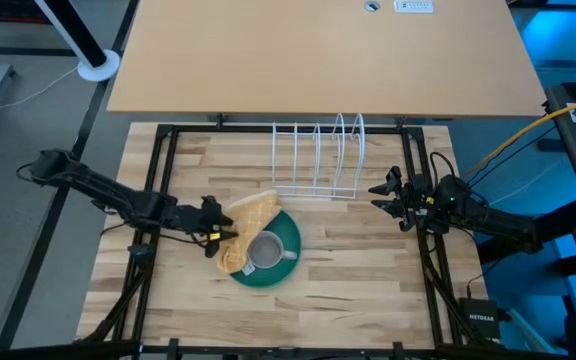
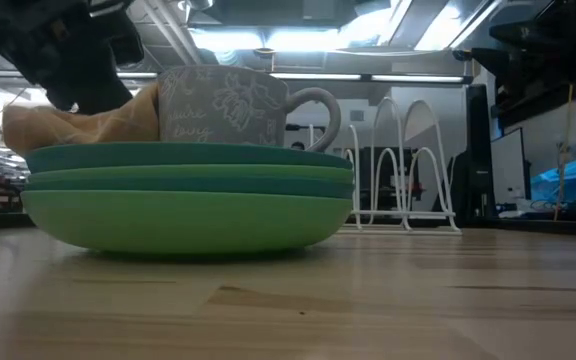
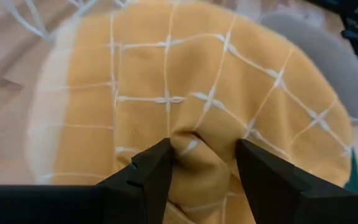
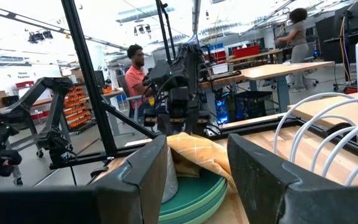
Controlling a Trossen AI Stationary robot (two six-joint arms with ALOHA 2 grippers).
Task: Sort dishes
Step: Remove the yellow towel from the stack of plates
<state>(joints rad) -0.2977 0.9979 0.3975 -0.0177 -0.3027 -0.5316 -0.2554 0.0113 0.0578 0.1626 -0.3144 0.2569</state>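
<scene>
Workshop desks (perhaps), ceiling lights

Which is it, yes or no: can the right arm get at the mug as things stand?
Probably yes. The mug sits uncovered on the plates, handle toward the open right gripper; the cloth lies on the far side.

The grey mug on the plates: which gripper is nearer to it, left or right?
Left. The left gripper is at the yellow cloth just beside the grey mug. The right gripper hangs open farther off, beside the wire rack.

mug on stacked plates, cloth draped alongside (left); rack behind
</scene>
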